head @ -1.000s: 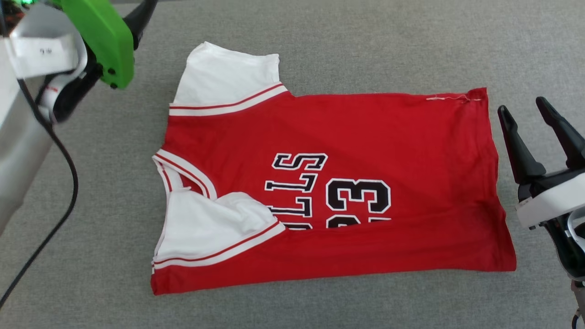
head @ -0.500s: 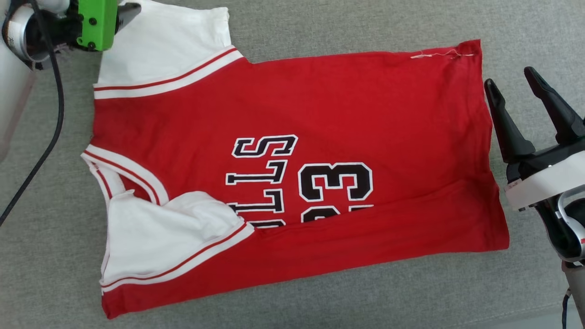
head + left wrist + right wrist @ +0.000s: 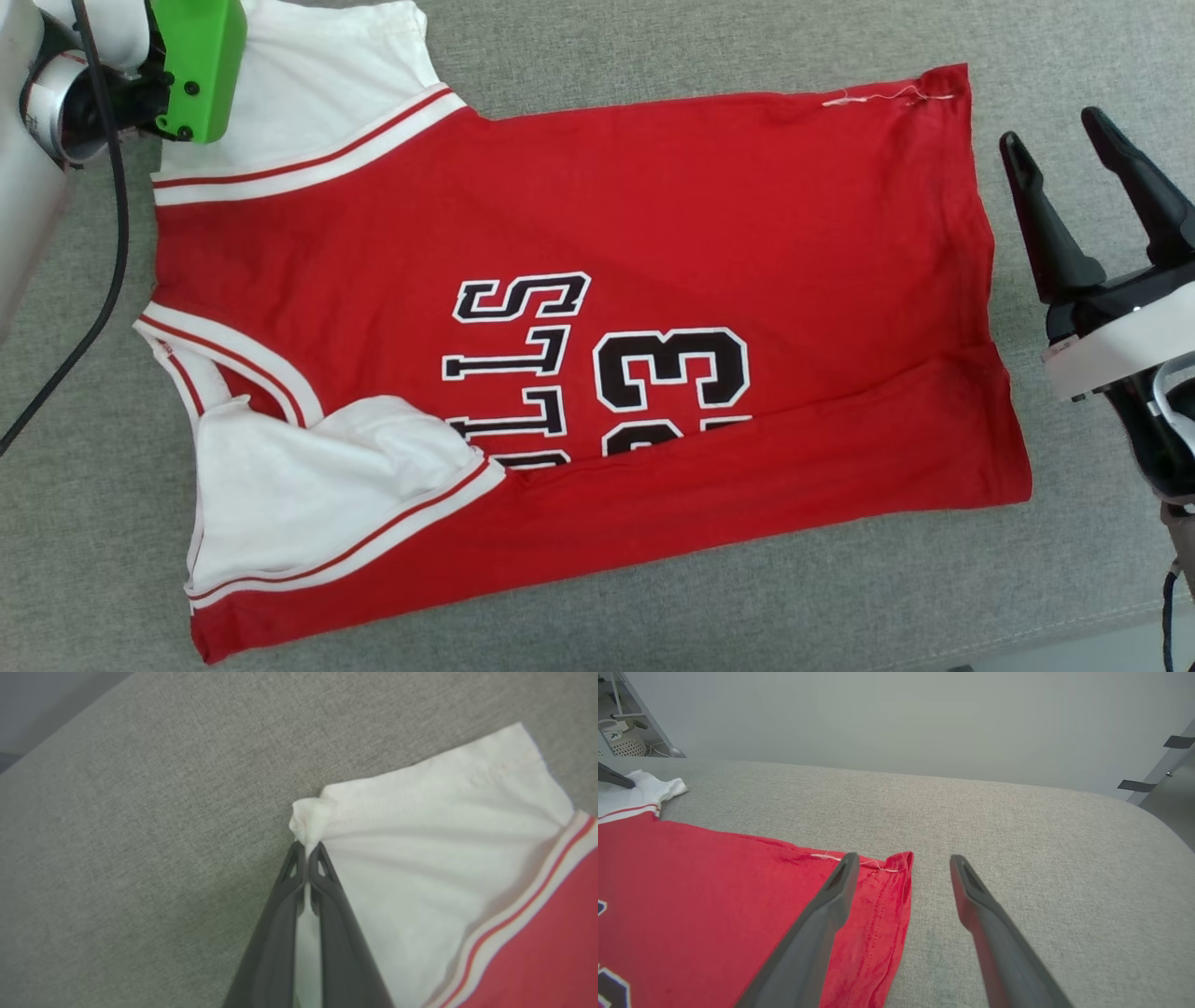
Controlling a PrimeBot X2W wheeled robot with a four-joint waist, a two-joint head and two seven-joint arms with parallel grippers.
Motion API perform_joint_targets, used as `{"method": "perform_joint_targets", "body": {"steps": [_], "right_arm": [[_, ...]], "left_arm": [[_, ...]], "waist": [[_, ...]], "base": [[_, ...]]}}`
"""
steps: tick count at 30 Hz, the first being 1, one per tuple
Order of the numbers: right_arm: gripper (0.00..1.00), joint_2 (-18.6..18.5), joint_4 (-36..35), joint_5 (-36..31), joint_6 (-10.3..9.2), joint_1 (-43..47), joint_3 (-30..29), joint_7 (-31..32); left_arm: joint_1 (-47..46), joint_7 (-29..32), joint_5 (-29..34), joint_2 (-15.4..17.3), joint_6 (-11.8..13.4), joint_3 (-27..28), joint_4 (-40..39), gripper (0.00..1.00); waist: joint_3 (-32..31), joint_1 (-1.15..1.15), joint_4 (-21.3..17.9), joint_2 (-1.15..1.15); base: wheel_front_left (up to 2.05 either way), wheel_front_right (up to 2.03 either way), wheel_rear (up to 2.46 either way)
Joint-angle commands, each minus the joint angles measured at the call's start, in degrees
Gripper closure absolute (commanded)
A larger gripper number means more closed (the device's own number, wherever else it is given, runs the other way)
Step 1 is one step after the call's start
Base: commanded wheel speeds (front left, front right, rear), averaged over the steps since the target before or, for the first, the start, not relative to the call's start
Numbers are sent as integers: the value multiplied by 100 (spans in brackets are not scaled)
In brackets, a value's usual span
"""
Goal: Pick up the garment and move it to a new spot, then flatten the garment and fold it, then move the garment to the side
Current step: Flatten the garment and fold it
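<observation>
1. Red jersey cloth, the garment (image 3: 579,308), lies flat on the table (image 3: 709,47). Its neck points toward the robot's left and its hem toward the right, and the near edge is folded up over the lettering.
2. Left gripper (image 3: 307,851) is closed on the outermost corner of the far white sleeve (image 3: 420,835). Only a small nub of cloth sits between the tips, so a brisk pull could slide it free.
3. Right gripper (image 3: 1053,131) stands with fingers spread just beside the hem's far corner, holding nothing. If the left pulls alone, I would expect the shirt to skew and the near fold to spill open.
4. Black cable (image 3: 103,261) hangs from the left arm near the collar side and might brush the cloth on a sweep.
5. Grey woven fabric covers the table. Its texture may drag at the jersey and raise wrinkles.
6. Beyond the table are a plain pale wall (image 3: 896,714), a white basket (image 3: 628,744) and a slanted post (image 3: 1157,765) banded with dark tape.
</observation>
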Motion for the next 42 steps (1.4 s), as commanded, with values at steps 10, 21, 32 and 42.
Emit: {"method": "perform_joint_targets", "body": {"steps": [10,21,32,42], "right_arm": [[0,-1065,92,648,-4,-781,232,1351],[0,-1801,1061,1757,-4,-2137,1299,4533],[0,-1169,2713,1582,-4,-2631,2201,4912],[100,-1179,2721,1624,-4,-2700,2464,3373]], "left_arm": [[284,-1240,-20,86,-15,-455,-795,100],[376,-2006,200,37,-15,-706,-1400,100],[258,-2329,427,-88,-7,-753,-1659,100],[635,-2657,390,76,17,-794,-1513,100]], "waist": [[-575,-1,467,0],[-438,-1,915,0],[-180,-1,1200,0],[-811,-1,996,0]], "base": [[0,0,0],[0,0,0],[0,0,0],[0,0,0]]}}
